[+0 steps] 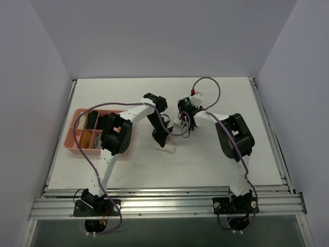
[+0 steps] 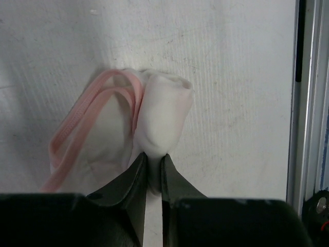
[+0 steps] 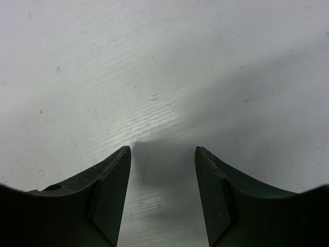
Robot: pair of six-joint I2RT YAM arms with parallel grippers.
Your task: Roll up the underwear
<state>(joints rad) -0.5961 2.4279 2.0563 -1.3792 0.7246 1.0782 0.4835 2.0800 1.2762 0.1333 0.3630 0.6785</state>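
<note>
The underwear (image 2: 164, 118) is a thin white garment lying on the table. Its right part is rolled into a thick tube; the pink edge trim (image 2: 87, 128) loops out flat to the left. My left gripper (image 2: 153, 157) is shut on the near end of the roll, with white fabric pinched between both fingers. From above, the left gripper (image 1: 162, 142) sits at the table's middle, and only a pale bit of the underwear (image 1: 171, 148) shows beside it. My right gripper (image 3: 163, 150) is open over bare table, holding nothing. In the top view the right gripper (image 1: 181, 127) hangs just behind and to the right of the left one.
A pink tray (image 1: 69, 140) with compartments stands at the left, holding black rolled garments (image 1: 92, 119) and beige ones (image 1: 85, 139). The left arm's elbow passes over its right side. A metal rail (image 2: 308, 103) runs along the table edge. White walls enclose the back and sides.
</note>
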